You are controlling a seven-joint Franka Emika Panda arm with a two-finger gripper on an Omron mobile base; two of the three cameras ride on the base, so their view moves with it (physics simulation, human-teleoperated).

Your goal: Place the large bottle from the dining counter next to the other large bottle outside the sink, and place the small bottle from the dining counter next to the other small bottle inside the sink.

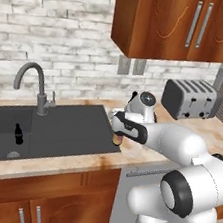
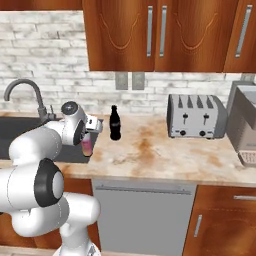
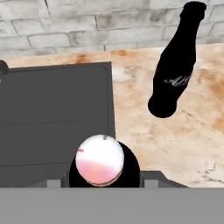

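Note:
My gripper (image 1: pixel 121 130) is shut on the large bottle (image 2: pixel 87 146), pink above and yellowish below. It holds the bottle upright over the counter strip at the right rim of the sink (image 1: pixel 65 127). From above, the large bottle (image 3: pixel 99 164) sits at the basin's right edge. The other large bottle (image 2: pixel 115 123), black with white lettering, stands on the counter a little beyond and to the right, apart from the held one; it appears again as a black bottle (image 3: pixel 174 70). The other small bottle (image 1: pixel 18 134) stands inside the sink, at its left. The small bottle and the dining counter are out of view.
A steel gooseneck tap (image 1: pixel 35 79) rises behind the sink. A grey toaster (image 2: pixel 194 116) stands at the back right of the counter, with a grey appliance (image 2: pixel 245 125) beyond it. Wooden wall cabinets (image 1: pixel 182 23) hang overhead. Bare counter (image 2: pixel 160 150) lies between the black bottle and the toaster.

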